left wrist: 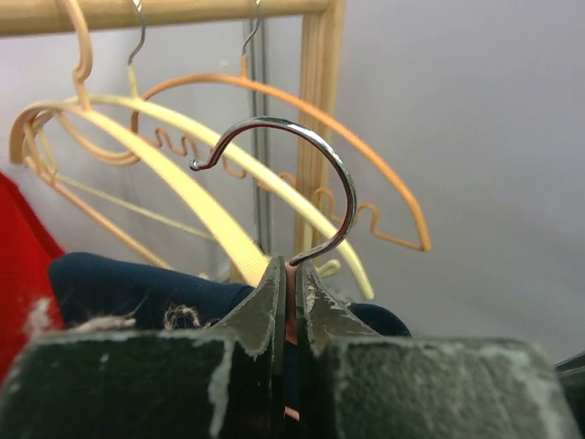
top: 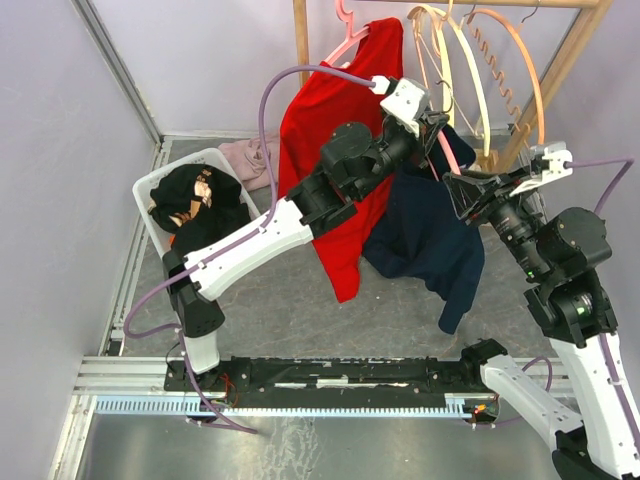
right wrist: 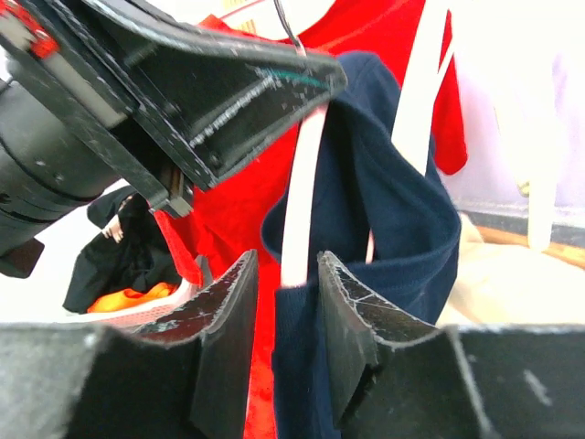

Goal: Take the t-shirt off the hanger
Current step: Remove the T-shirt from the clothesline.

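Hanging on a hanger (right wrist: 297,210) just right of a red shirt (top: 335,130): the navy t-shirt (top: 425,235), its lower end on the table. Hiding most of the hanger under navy cloth and both arms. Reaching high with the left gripper (left wrist: 291,274), clenched on the hanger's neck below the hook (left wrist: 274,121). Meeting it from the right with the right gripper (right wrist: 285,265), jaws parted around the hanger's arm, not pinching. Holding dark clothes (top: 195,200) in a white bin (top: 142,192) far left.
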Available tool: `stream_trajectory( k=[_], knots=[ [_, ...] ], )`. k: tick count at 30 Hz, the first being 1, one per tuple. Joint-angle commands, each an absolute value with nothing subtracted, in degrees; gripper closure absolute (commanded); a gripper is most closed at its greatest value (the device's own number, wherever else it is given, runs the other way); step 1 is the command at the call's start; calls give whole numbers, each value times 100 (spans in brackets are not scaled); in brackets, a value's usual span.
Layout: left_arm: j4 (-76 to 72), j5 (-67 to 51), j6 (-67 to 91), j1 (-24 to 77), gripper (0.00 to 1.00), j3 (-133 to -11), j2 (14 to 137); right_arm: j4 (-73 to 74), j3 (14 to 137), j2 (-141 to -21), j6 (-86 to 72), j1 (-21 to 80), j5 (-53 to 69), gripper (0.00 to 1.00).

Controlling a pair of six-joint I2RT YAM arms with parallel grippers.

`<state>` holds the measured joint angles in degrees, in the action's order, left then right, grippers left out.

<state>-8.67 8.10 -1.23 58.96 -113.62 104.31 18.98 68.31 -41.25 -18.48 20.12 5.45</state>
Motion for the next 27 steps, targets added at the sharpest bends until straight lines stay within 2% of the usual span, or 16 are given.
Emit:
stream_trajectory(
  k=[1,4,7,15,27],
  knots=[
    [-885,1555,-452,5875,97,-11768,10416,1959,7335,-4123,-1696,2016,532,54],
    [-662,1797,-483,5791,97,-11990,10516,2268,7394,-4056,-1542,2014,491,44],
    [-495,1930,-391,5619,97,-12181,10625,2615,7443,-3988,-1370,2021,404,40],
    [48,1674,104,5102,97,-12727,10882,3243,7239,-3814,-1191,2018,244,39],
    [666,1688,283,4970,97,-13425,11065,3616,6512,-3588,-1286,2019,65,42]
  ],
)
